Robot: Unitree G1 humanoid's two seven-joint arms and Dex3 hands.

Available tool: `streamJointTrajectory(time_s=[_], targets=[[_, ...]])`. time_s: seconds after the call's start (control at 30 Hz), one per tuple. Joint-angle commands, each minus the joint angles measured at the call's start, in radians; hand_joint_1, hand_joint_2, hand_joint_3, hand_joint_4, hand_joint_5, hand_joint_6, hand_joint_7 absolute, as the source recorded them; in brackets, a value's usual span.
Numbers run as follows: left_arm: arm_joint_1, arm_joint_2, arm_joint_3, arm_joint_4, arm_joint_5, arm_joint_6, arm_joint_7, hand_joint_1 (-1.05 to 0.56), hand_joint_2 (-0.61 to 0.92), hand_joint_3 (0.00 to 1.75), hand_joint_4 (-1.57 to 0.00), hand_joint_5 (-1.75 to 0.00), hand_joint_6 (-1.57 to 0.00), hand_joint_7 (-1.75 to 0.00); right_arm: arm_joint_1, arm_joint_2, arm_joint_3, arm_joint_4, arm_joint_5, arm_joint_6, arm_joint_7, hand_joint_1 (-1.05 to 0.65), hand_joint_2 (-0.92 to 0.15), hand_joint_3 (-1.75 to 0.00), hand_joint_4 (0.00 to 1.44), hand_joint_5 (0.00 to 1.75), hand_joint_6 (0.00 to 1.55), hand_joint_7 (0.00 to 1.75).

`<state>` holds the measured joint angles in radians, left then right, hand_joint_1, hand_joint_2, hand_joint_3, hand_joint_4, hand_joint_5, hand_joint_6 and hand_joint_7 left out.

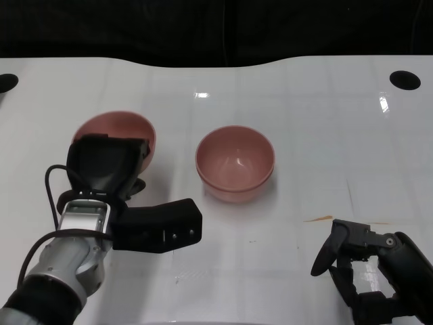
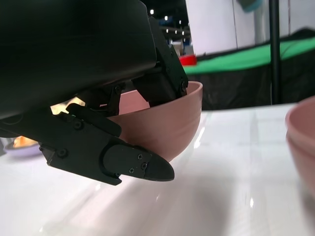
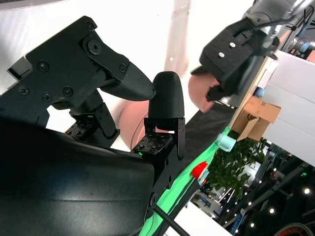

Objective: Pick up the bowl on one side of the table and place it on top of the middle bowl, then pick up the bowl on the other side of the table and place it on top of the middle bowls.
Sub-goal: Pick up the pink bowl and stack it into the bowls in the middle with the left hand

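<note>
My left hand [image 1: 108, 166] grips a pink bowl [image 1: 115, 128] at the table's left. Its fingers [image 2: 162, 64] reach over the near rim into the bowl [image 2: 170, 123] and the thumb [image 2: 138, 164] lies under its wall. The bowl is tilted. The middle pink bowl [image 1: 235, 162] stands upright at the centre, to the right of the held one, and looks like two nested bowls [image 2: 301, 132]. My right hand [image 1: 358, 261] hangs low at the front right, holding nothing, with its fingers [image 3: 165, 93] closed. Past them the right wrist view shows the held bowl [image 3: 199, 93].
The white table [image 1: 325, 122] has a round black hole at the far right [image 1: 404, 79] and another at the far left edge [image 1: 5, 82]. A thin brown smear [image 1: 318, 219] lies just beyond my right hand. Behind the table's far edge it is dark.
</note>
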<state>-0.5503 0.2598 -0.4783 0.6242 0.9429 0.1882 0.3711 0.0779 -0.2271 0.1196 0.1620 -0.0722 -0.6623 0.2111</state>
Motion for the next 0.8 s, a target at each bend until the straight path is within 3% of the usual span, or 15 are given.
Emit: streamJointTrajectory(time_s=[0.03,0.43,0.47,0.5,0.6,0.8], targets=[[0.024,0.041,0.004,-0.082,0.013,0.012,0.011,-0.33,0.92,0.11,-0.90,-1.75,-0.88,-0.74,0.001,-0.001,-0.015,-0.001,-0.001,0.001,-0.006,-0.27,-0.45,-1.28,0.88,1.75,0.76,1.52],[0.037,0.054,0.004,-0.131,0.017,0.026,-0.005,-0.32,0.92,0.11,-0.91,-1.75,-0.85,-0.80,0.001,0.000,-0.016,0.000,-0.010,-0.003,-0.011,-0.28,-0.45,-1.28,0.88,1.75,0.77,1.52],[0.035,0.075,0.013,-0.188,0.011,-0.005,-0.011,-0.32,0.92,0.11,-0.91,-1.75,-0.85,-0.80,0.000,0.001,-0.015,0.000,-0.011,-0.002,-0.011,-0.28,-0.45,-1.28,0.88,1.75,0.77,1.51],[0.023,0.090,0.014,-0.271,0.001,-0.058,-0.026,-0.31,0.90,0.10,-0.92,-1.75,-0.83,-1.04,-0.002,0.001,-0.014,0.002,-0.009,0.000,-0.010,-0.29,-0.45,-1.28,0.89,1.75,0.77,1.51],[0.005,0.101,0.009,-0.395,0.002,-0.134,-0.046,-0.29,0.86,0.06,-0.93,-1.75,-0.95,-0.90,-0.005,0.001,-0.013,0.008,-0.004,0.002,-0.006,-0.29,-0.45,-1.28,0.88,1.75,0.77,1.51],[-0.002,0.072,0.007,-0.428,0.030,-0.130,-0.072,-0.31,0.85,0.04,-0.95,-1.75,-1.05,-0.70,-0.008,0.004,-0.011,0.018,-0.008,-0.007,-0.007,-0.29,-0.44,-1.29,0.89,1.75,0.78,1.51]])
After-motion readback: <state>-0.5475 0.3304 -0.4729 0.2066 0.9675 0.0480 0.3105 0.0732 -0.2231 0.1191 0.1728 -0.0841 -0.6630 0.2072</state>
